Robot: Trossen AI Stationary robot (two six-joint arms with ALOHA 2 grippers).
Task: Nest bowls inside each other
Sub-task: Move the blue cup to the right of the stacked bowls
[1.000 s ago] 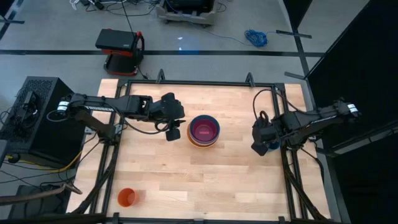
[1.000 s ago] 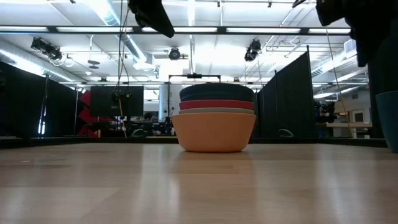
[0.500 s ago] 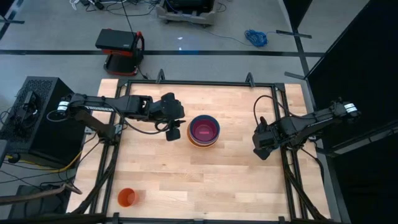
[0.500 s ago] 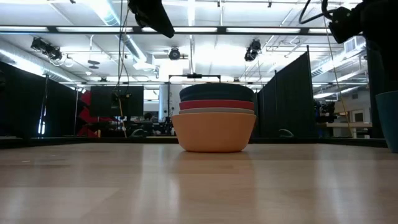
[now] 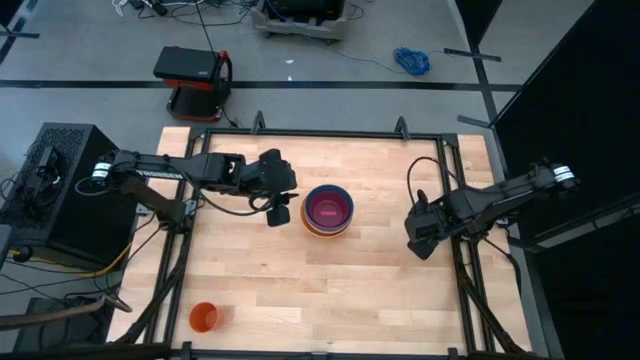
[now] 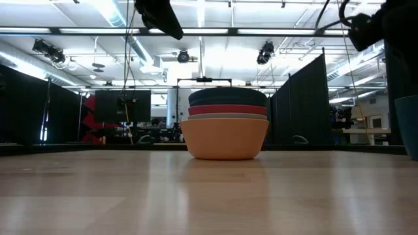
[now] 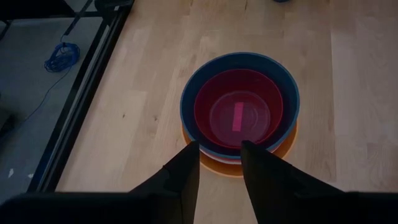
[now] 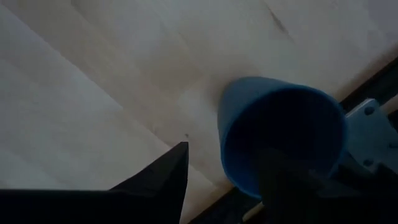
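The bowls (image 5: 328,210) stand nested in one stack at mid-table: an orange bowl (image 6: 225,138) at the bottom with its base on the wood, then pale, red and teal ones, and a pink one (image 7: 239,111) innermost. My left gripper (image 7: 219,163) hovers open just left of the stack, tilted down at it, with nothing between its fingers. My right gripper (image 8: 227,152) points down, open, over a small dark-blue cup (image 8: 280,134) by the table's right edge. One finger is over the cup's mouth, the other outside its wall. My right gripper straddles the blue cup's wall (image 8: 225,127) from above, one finger (image 8: 280,171) over the mouth and one (image 8: 166,177) outside. I cannot tell whether either finger touches the cup.
A small orange cup (image 5: 204,317) stands upright near the table's front left corner. The black table frame (image 5: 455,270) runs right beside the blue cup (image 6: 408,127). Bare wood lies between the stack and both cups.
My right gripper has sunk toward the blue cup and turned a little about its own axis; in the high view it now covers the cup. The bowls and my left gripper have kept still.
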